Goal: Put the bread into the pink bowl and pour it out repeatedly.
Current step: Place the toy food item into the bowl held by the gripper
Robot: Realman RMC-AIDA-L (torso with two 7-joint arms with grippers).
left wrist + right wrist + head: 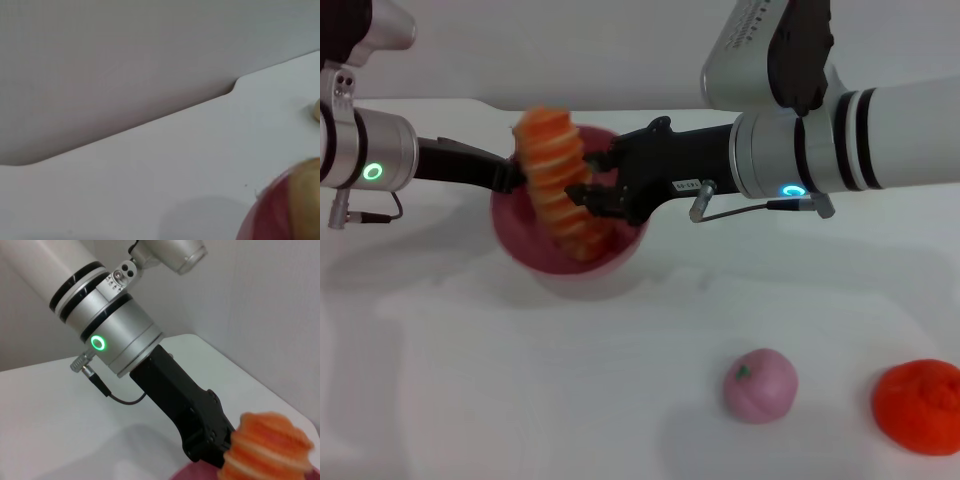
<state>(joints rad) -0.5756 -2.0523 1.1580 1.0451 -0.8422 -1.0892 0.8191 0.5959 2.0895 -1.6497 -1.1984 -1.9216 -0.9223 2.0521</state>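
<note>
The pink bowl is held above the white table at the left of centre in the head view. The bread, orange and cream striped, stands steeply tilted with its lower end inside the bowl and its upper end above the rim. My right gripper reaches in from the right and is opening at the bread's lower half. My left gripper comes from the left and is shut on the bowl's left rim. The right wrist view shows the bread beside the left gripper. The left wrist view shows the bowl's edge.
A small pink peach-like ball and an orange rough-skinned fruit lie on the table at the front right. A small beige lump shows at the edge of the left wrist view. The table's back edge meets a grey wall.
</note>
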